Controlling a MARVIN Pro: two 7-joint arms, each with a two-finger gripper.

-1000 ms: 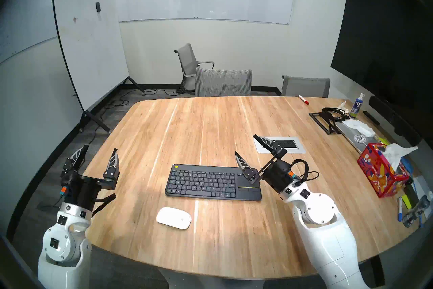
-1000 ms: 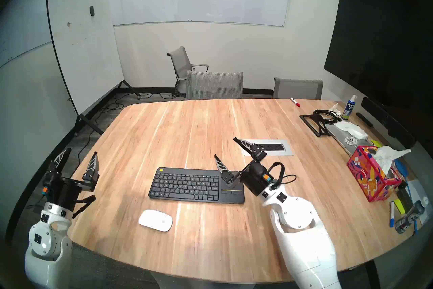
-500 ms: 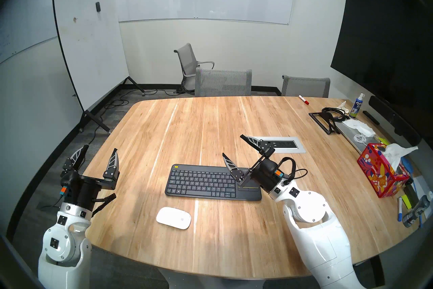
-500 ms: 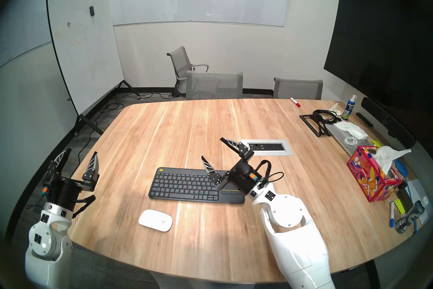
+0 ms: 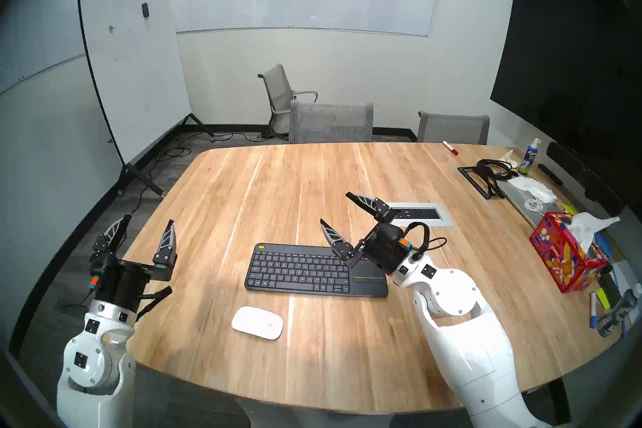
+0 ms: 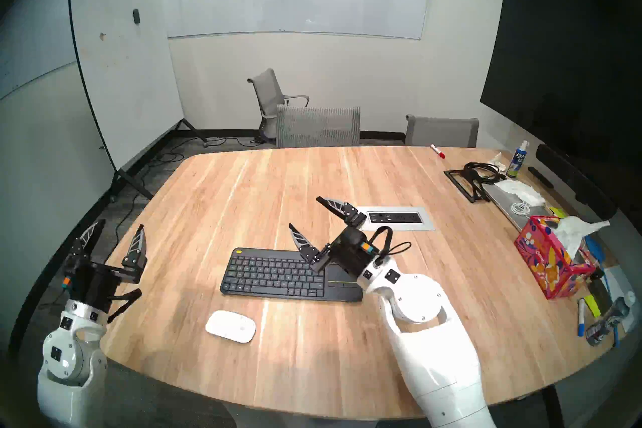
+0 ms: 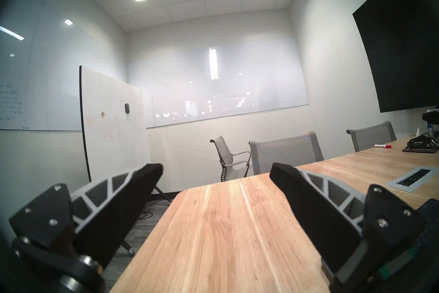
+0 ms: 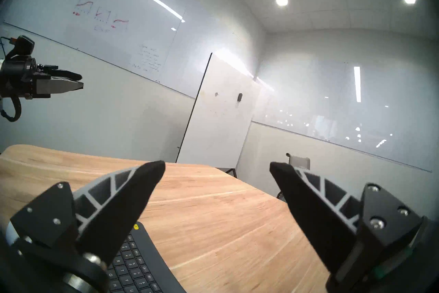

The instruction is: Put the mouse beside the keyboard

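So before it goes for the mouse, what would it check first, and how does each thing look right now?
1. Right gripper jaws open and empty: ok.
2. Left gripper jaws open and empty: ok.
3. Mouse lies free on the table, nothing on it: ok.
4. Bare wood to the right of the keyboard for setting it down: ok.
5. Right gripper lined up over the mouse: not ok, it hovers above the keyboard's right end.
6. Mouse shows in a wrist camera: not ok.
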